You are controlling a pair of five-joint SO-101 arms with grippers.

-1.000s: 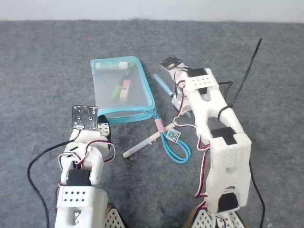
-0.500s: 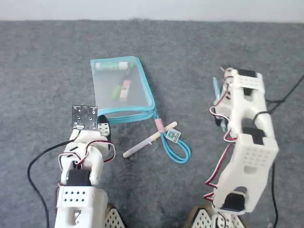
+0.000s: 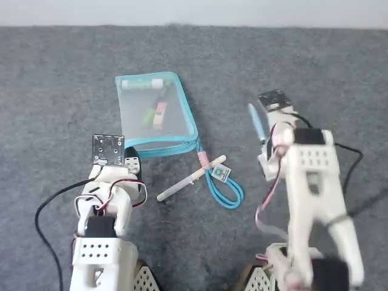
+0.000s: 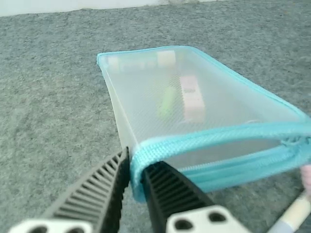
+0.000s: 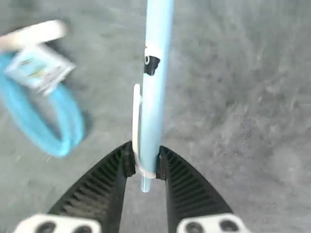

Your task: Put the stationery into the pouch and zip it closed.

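Observation:
A clear pouch [image 3: 154, 115] with a turquoise zip lies on the grey carpet, with a green item and a pink item inside it. My left gripper [image 4: 135, 180] is shut on the pouch's [image 4: 194, 107] near zipped edge. A light blue pen [image 5: 155, 73] is clamped between the fingers of my right gripper [image 5: 145, 167]; in the high view the pen [image 3: 257, 123] sticks out of that gripper to the right of the pouch. A white pen [image 3: 191, 177] lies on the carpet by the pouch's corner, next to a turquoise loop strap [image 3: 224, 188] with a small tag [image 3: 221, 173].
The loop strap [image 5: 43, 121] and its tag [image 5: 39, 70] lie on the carpet near the right gripper. Open grey carpet stretches to the right and far side, ending at a pale wall at the back.
The right arm swung to the right away from the pouch carrying the blue pen, then came back part of the way and rose higher. The left arm and pouch kept still.

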